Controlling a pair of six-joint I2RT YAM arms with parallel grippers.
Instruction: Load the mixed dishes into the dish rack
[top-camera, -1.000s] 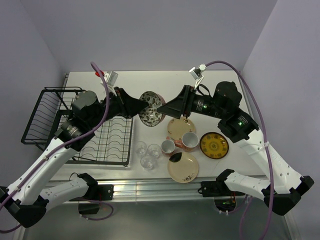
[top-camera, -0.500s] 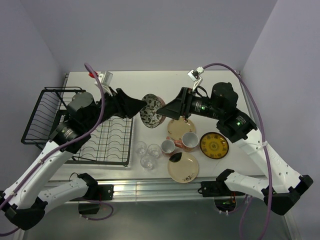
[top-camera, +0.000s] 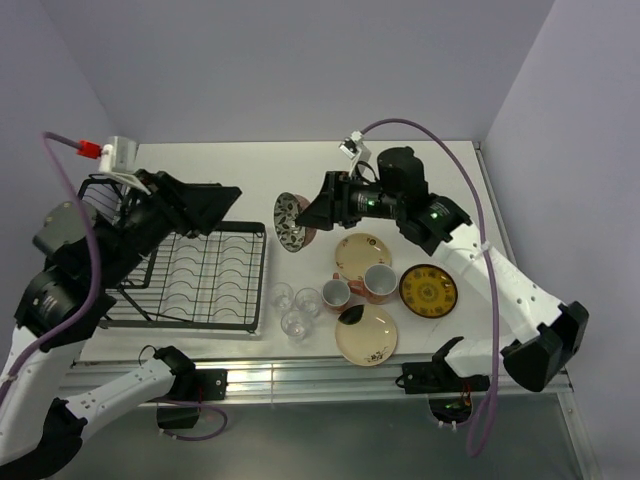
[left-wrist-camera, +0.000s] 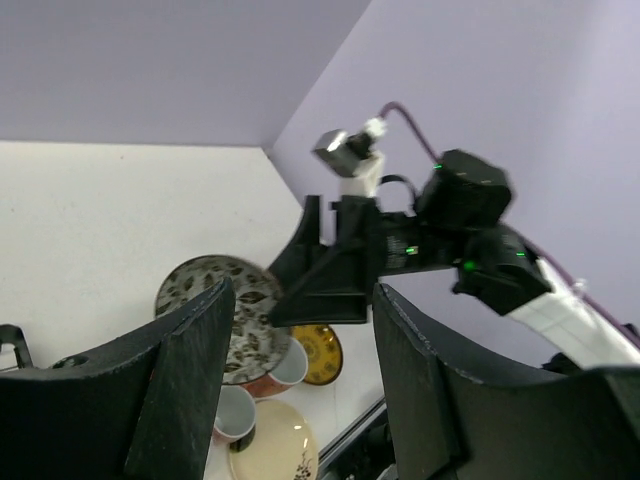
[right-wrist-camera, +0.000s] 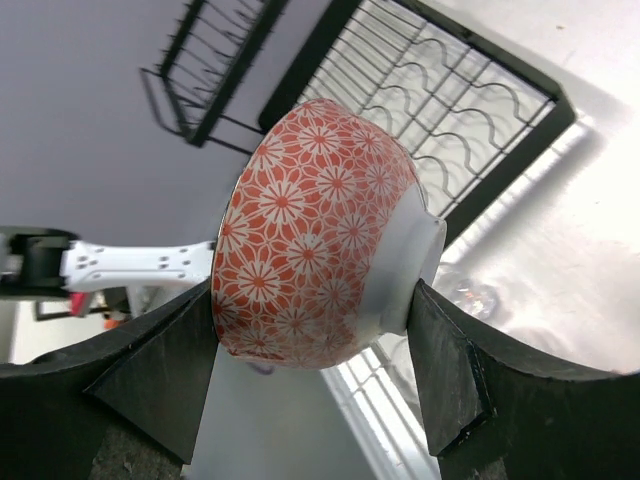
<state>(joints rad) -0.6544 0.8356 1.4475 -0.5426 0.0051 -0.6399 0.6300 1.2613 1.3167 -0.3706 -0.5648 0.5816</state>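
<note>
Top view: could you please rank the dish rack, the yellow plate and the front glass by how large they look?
1. Dish rack, largest by far.
2. Yellow plate, clearly smaller than the rack.
3. Front glass, smallest.

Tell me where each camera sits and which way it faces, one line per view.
Top external: above and behind, looking down on dish rack and both arms.
Left wrist: raised, facing the right arm holding the bowl; own fingers frame it.
Right wrist: looks past the gripped bowl to the dish rack, own fingers flanking.
Shared: the bowl appears in all three.
</note>
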